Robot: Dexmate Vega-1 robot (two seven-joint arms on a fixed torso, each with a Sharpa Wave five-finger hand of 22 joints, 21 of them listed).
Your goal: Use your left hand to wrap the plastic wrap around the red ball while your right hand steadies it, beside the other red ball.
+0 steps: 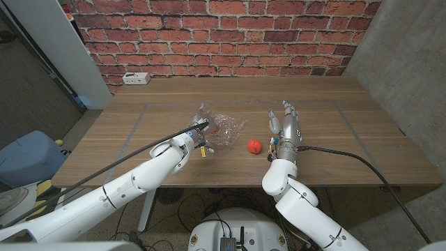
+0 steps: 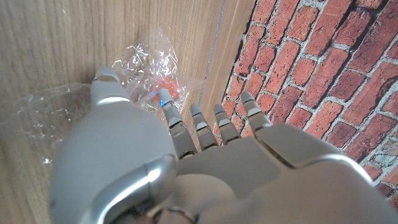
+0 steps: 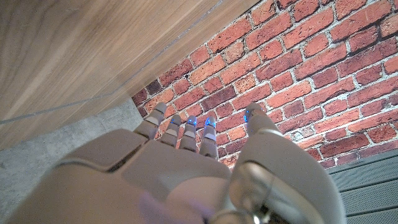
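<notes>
Wooden table (image 1: 334, 150), set against a red brick wall. On it: crumpled clear plastic wrap (image 1: 221, 129) with a red ball (image 2: 169, 87) inside, a bare red ball (image 1: 254, 146) just beside it, and a white power strip (image 1: 135, 79) at the far left corner.

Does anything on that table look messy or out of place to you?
The clear plastic wrap lies crumpled in a loose heap by the left hand, with something red showing through it. The bare red ball sits apart, and the right hand touches neither.
</notes>
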